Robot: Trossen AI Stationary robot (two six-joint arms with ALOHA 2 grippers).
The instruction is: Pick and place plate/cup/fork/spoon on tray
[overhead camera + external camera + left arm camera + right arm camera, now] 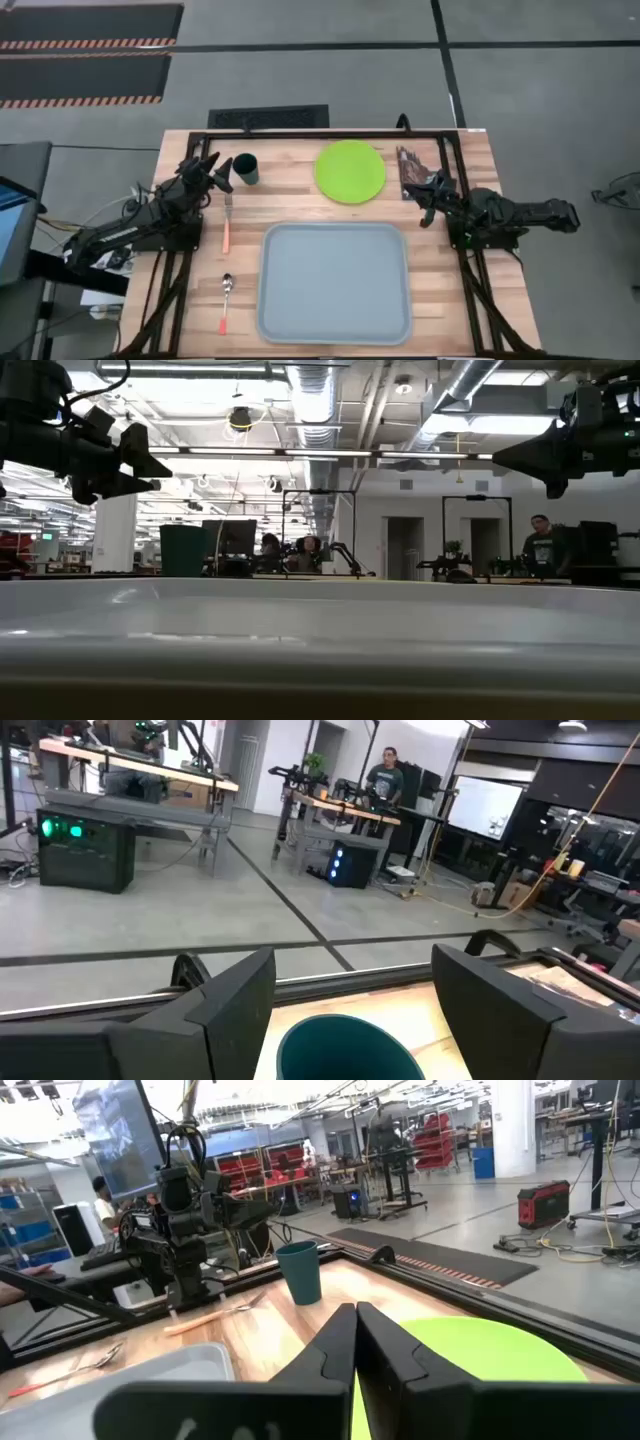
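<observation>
The dark teal cup (246, 168) stands upright on the table at the far left. The lime-green plate (350, 171) lies flat to its right. The grey-blue tray (335, 283) lies at the near middle. The fork (227, 222) and the spoon (226, 300) lie left of the tray, orange handles toward the near edge. My left gripper (218, 174) is open just left of the cup (345, 1045), one finger toward each side of it, touching nothing. My right gripper (424, 192) is shut and empty, right of the plate (490, 1350).
A black frame rail (330, 133) runs along the table's far edge and down both sides. A dark patch (410, 165) sits at the far right, beside my right gripper. In the low view the tray's rim (320, 620) fills the foreground. People stand in the room beyond.
</observation>
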